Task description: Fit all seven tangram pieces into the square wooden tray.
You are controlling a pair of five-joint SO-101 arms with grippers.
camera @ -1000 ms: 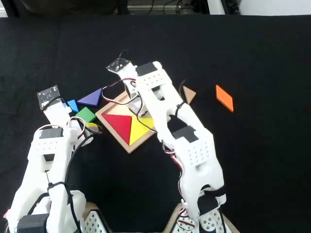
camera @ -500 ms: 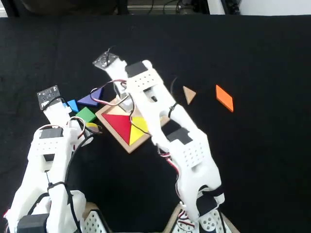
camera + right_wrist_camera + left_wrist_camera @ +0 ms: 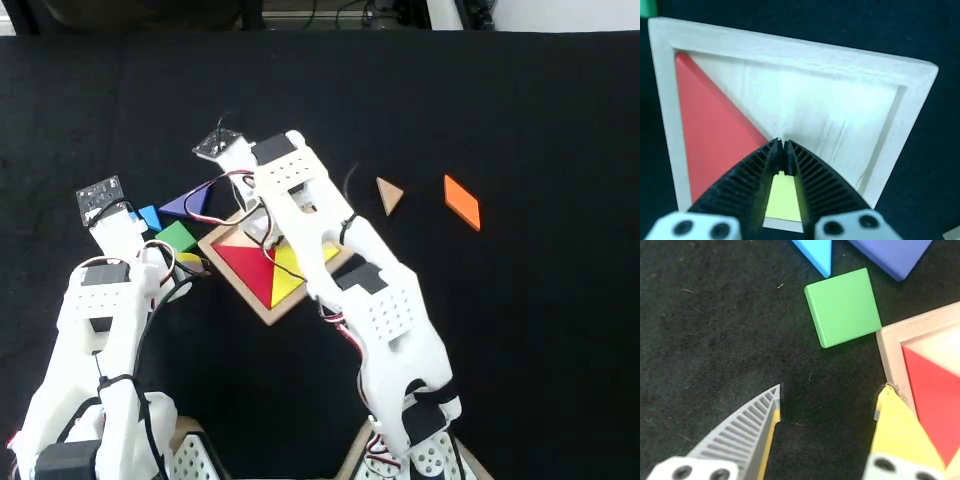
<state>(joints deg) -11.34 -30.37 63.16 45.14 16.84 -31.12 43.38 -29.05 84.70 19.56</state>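
Square wooden tray [image 3: 232,277]: on black surface [image 3: 520,320], set corner-on to the arms.
Inside tray: red triangle [image 3: 250,262] and yellow triangle [image 3: 290,272], edge to edge; bare wood in the far half.
Outside, by the tray corner nearest the left arm: green square [image 3: 178,236], blue triangle [image 3: 150,216], purple triangle [image 3: 190,204].
Well apart on the other side: tan triangle [image 3: 388,193], orange parallelogram [image 3: 462,201].
Right tool [image 3: 781,146]: fingers pressed together, nothing held, tips over tray centre beside the red triangle's edge.
Left tool [image 3: 831,390]: spread wide, empty, just beside tray rim, near green square.
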